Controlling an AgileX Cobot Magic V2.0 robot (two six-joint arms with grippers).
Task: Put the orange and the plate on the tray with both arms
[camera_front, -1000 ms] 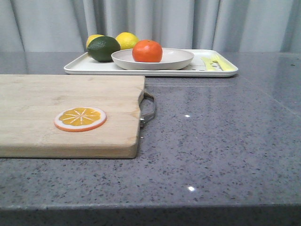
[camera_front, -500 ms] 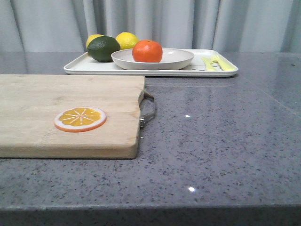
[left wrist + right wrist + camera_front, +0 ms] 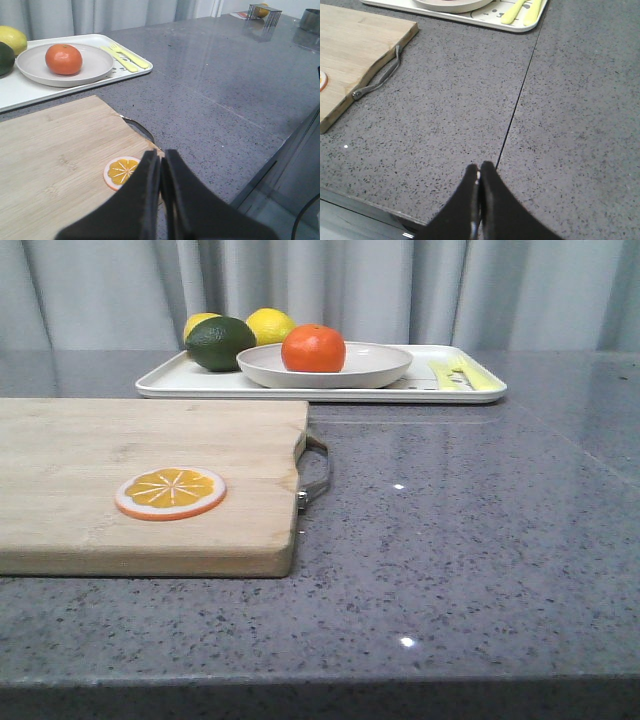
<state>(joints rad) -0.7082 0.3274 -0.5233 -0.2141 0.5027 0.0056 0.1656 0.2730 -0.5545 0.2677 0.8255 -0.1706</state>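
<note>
The orange [image 3: 313, 348] sits in the plate [image 3: 380, 365], and the plate rests on the tray [image 3: 160, 383] at the far side of the table [image 3: 470, 530], beside a dark green fruit [image 3: 220, 343] and two lemons [image 3: 270, 324]. The left gripper [image 3: 160, 162] hangs above the wooden cutting board [image 3: 120, 460] near the orange slice [image 3: 170, 492], its fingers pressed together and holding nothing. The right gripper [image 3: 479, 172] is closed too, empty, above the bare table.

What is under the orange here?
The orange sits in the plate, which rests on the tray. The plate hides part of the tray's surface, so any print beneath cannot be seen.
</note>
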